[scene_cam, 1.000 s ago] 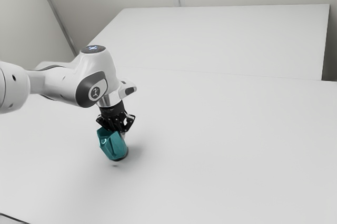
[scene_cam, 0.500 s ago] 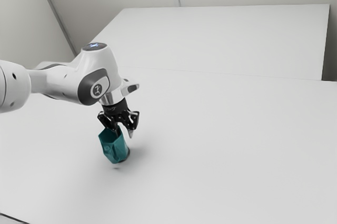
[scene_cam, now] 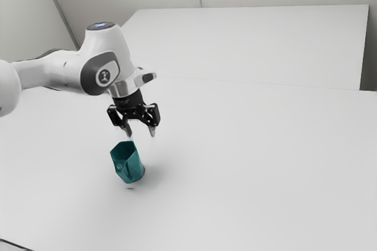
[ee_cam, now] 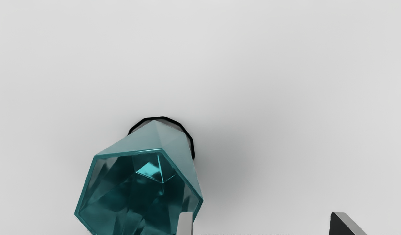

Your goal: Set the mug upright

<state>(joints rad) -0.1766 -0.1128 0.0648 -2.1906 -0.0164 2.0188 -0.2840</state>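
Note:
Above the table, the gripper (scene_cam: 141, 132) stands open, its two fingertips apart with nothing between them. Just below it, the teal faceted mug (scene_cam: 128, 164) has its mouth facing up and its base low; it looks tilted a little in the exterior view. In the wrist view the gripper (ee_cam: 261, 223) shows both tips wide apart, one of them overlapping the edge of the mug (ee_cam: 176, 140). The mug's open mouth faces the camera there, and part of its dark-rimmed base shows behind the body.
The white table (scene_cam: 253, 162) extends around the mug. A raised white panel (scene_cam: 253, 45) stands at the back, and a dark cable (scene_cam: 16, 245) lies at the exterior view's lower left corner.
The fingers have opened and my hand has risen off the mug. The mug has shifted slightly toward the exterior view's right, its mouth now uncovered.

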